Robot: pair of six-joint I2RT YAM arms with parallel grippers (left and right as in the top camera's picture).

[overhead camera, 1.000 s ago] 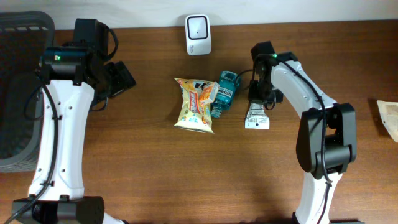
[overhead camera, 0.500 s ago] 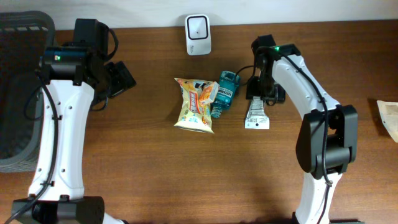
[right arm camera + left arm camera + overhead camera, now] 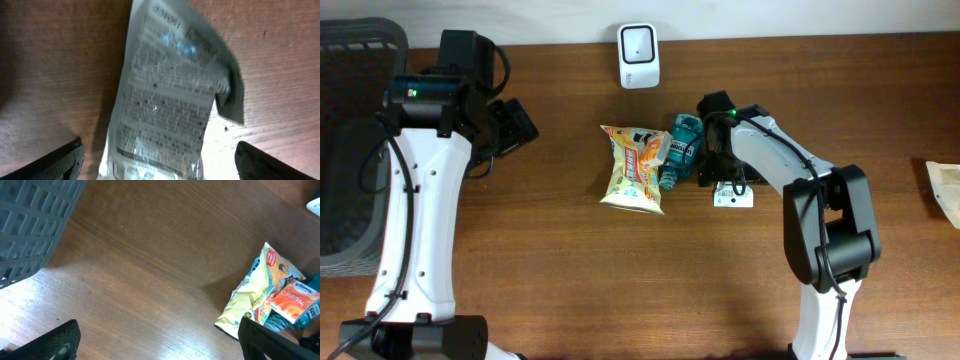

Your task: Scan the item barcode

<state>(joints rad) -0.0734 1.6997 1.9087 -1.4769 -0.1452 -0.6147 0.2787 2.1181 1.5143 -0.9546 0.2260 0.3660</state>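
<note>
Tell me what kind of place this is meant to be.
Probably a mock shop checkout on a wooden table: a white scanner-like unit at the back edge, packaged goods such as a snack bag and teal bottle, and a grey basket at the left.

Hidden, cropped, blurred
From overhead the right arm (image 3: 772, 152) covers most of the white packet (image 3: 733, 196); up close its print is an unreadable blur; the basket (image 3: 345, 40) is cropped left.

The top camera looks straight down on the whole table (image 3: 570, 270), the left wrist camera also sees its snack bag (image 3: 260, 295), and the right wrist camera sits very close above the white packet (image 3: 165, 100).
</note>
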